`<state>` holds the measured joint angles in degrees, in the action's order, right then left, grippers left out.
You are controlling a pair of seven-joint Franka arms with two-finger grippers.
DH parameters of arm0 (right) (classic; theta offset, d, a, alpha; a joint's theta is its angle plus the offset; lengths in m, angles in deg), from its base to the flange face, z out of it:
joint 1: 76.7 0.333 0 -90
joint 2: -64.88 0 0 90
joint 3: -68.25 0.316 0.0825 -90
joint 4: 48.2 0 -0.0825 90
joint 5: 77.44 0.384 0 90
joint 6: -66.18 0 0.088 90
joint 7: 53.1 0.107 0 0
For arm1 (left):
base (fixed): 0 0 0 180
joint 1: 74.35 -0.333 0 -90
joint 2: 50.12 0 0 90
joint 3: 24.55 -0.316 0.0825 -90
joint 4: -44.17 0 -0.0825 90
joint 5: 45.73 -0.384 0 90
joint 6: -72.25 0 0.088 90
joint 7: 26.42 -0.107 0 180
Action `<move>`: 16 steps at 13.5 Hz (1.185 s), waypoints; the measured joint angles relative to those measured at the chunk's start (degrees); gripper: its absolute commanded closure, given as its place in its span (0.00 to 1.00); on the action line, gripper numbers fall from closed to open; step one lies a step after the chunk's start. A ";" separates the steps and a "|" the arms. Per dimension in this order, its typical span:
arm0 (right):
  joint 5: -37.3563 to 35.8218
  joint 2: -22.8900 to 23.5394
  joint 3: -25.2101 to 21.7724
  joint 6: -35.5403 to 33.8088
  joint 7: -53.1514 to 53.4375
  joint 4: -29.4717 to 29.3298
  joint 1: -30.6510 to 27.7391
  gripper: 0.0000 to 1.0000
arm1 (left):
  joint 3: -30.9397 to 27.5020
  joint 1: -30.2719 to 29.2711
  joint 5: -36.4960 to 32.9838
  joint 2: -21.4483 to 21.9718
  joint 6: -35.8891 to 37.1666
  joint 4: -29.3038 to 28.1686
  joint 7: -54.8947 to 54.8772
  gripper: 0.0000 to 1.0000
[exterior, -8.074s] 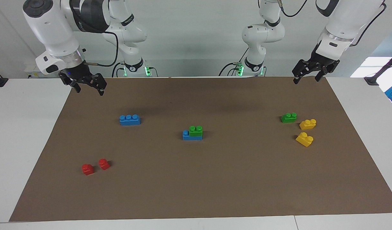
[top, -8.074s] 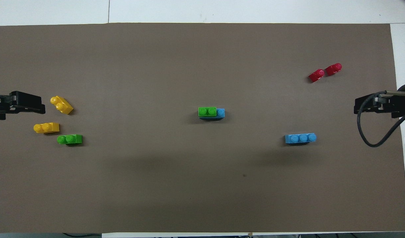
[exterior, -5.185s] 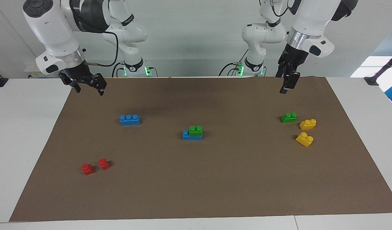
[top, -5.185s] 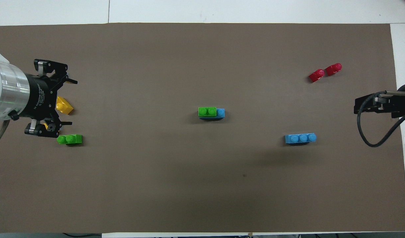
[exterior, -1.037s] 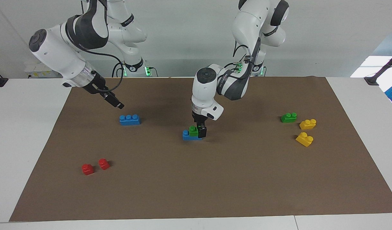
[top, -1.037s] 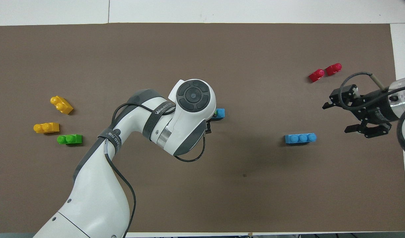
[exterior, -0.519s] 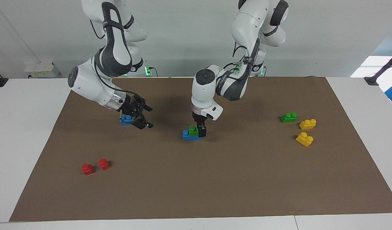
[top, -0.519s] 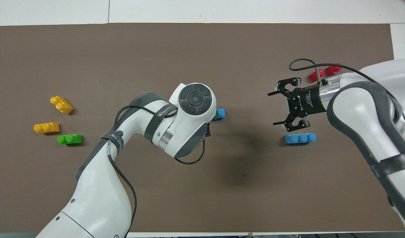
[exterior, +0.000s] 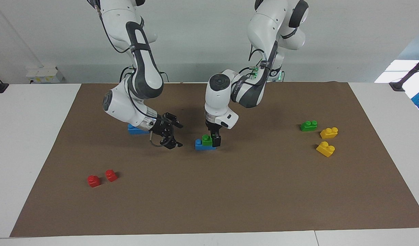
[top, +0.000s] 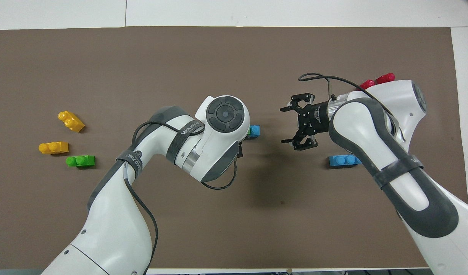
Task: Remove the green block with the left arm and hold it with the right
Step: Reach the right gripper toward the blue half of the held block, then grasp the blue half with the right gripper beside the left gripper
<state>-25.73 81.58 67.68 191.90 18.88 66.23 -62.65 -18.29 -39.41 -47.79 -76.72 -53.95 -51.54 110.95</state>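
Observation:
The green block (exterior: 206,139) sits stacked on a blue brick (exterior: 200,145) at the middle of the mat. My left gripper (exterior: 213,140) is down at the block, open, with a black finger (exterior: 216,140) against the block's end toward the left arm's side. From overhead the left arm hides the block, and only the blue brick's end (top: 254,130) shows. My right gripper (exterior: 178,135) hovers low beside the stack, toward the right arm's end. It is open, holds nothing and points at the stack (top: 283,125).
A second loose green brick (exterior: 308,125) and two yellow bricks (exterior: 329,132) (exterior: 325,149) lie toward the left arm's end. A blue three-stud brick (top: 342,160) lies partly under the right arm. Two red pieces (exterior: 93,181) (exterior: 110,175) lie farther from the robots.
The right arm has swung in from its end of the table to beside the stack, its gripper staying open. The left gripper has come in and down to the green block.

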 measured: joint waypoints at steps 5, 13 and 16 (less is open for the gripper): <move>1.07 2.64 0.02 4.09 0.01 -0.01 3.96 0.04 | -0.07 0.00 -1.97 0.00 -0.77 -0.03 2.63 0.00; 7.02 5.36 0.14 12.50 0.04 -0.04 8.22 0.04 | -0.11 0.01 -2.42 0.00 -1.93 -0.25 3.66 0.00; 7.73 5.74 0.15 13.63 0.04 -0.06 9.30 0.08 | -0.15 0.01 -2.42 0.00 -2.12 -0.29 3.75 0.00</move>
<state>-18.00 87.32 67.84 205.53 18.92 66.17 -53.35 -18.44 -39.41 -50.22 -76.72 -56.07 -51.83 114.70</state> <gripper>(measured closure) 0.004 0.000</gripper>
